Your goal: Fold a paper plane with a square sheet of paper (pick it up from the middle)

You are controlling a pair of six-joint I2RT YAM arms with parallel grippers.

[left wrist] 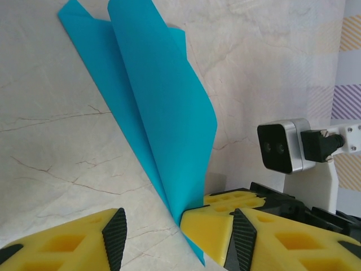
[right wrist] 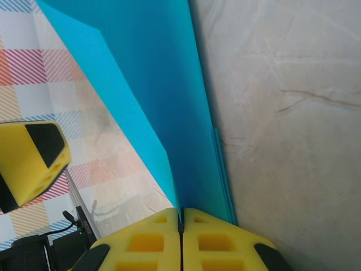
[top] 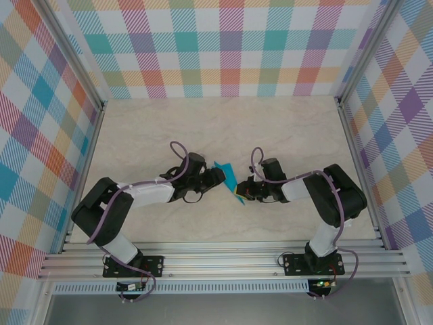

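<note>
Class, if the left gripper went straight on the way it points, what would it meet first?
The left gripper would probably meet the folded teal paper first; it stands just ahead of its open jaws, pinched by the right gripper.

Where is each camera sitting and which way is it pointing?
Top external: above and behind the bases, looking down on the table; both arms show.
Left wrist: looks past the open left gripper at the folded teal paper.
Right wrist: looks along the right gripper, shut on that paper.
Both wrist views share the paper.
</note>
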